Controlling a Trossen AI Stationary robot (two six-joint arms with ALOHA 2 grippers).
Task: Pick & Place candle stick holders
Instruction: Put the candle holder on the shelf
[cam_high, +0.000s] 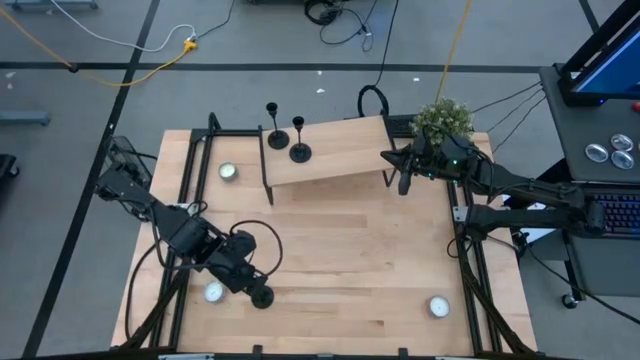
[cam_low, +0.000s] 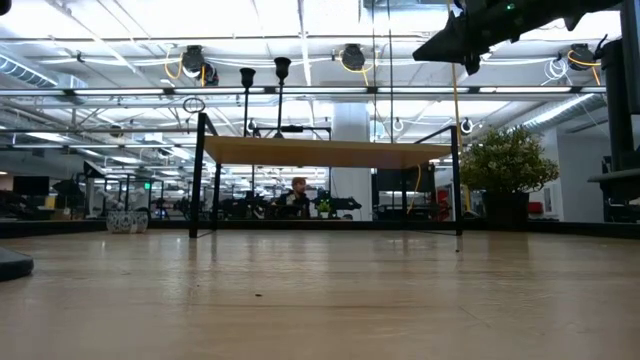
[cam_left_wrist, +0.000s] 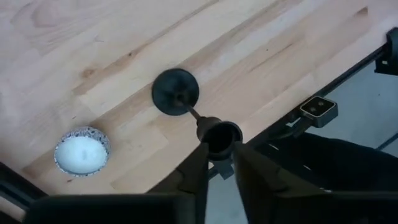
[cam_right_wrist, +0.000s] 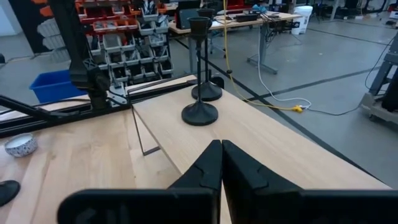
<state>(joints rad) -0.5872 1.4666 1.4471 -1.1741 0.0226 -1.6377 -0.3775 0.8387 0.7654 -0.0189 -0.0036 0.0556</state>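
Two black candle stick holders stand on their round bases at the left end of a raised wooden shelf. They also show in the right wrist view and the low view. A third candle stick holder is near the table's front left, with my left gripper slightly open at its top. My right gripper is shut and empty, hovering above the shelf's right end. My left gripper has its two fingertips parted by the small cup at the top of the candle stick holder. The fingers slant down from above and from the table's left. The round base appears to sit on the table, though I cannot tell for certain.
Three white tealights lie on the table: far left, front left beside my left gripper, and front right. A potted plant stands at the far right corner. Black frame rails run along the table's sides.
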